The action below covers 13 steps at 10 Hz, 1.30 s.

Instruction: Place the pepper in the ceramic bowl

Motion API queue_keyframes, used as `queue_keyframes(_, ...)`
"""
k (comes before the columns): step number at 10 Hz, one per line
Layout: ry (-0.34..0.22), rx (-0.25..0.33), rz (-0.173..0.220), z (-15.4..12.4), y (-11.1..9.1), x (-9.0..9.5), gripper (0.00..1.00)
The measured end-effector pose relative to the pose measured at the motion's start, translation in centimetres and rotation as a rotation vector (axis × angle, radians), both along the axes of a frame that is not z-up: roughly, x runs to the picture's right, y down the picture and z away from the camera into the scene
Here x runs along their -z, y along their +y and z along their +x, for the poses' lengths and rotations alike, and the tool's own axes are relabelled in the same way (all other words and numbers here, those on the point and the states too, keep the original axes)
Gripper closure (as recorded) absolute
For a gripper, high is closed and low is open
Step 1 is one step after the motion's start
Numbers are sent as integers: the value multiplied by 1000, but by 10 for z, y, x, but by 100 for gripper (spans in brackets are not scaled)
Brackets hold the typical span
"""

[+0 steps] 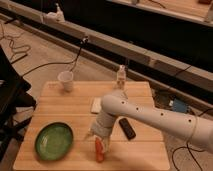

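Down at the surface's (145, 150) front edge, the gripper (100, 140) sits over the pepper's (100, 152) upper end, jaws parted and gripping nothing. The pepper lies flat, just right of the ceramic bowl (42, 152), apart from it.

The pale tool (99, 138), at the upper end of the orange-red pepper (100, 152), ends a white arm (150, 117) speckled with dark dots. Left of the tool in this view, the ceramic bowl (53, 142) is green with a darker rim. Right of the tool lies a black oblong (127, 128). Beyond the tool stands a white cup (65, 80). The table (60, 102) is pale wood.
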State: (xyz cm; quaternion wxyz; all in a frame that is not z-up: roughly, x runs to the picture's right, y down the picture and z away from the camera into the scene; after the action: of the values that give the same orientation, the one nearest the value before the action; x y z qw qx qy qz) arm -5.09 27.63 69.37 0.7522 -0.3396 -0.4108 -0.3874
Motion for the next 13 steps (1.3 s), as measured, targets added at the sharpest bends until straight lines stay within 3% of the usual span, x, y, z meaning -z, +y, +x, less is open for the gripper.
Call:
queue_keyframes(2, 18, 45, -44, 0, 18, -9, 34)
queue_keyframes(5, 61, 63, -100, 7, 31, -25, 34)
queue_keyframes(9, 101, 4, -182, 15, 44, -51, 37)
queue_keyframes(11, 98, -31, -198, 15, 45, -60, 57)
queue_keyframes(13, 96, -44, -187, 18, 40, -63, 77)
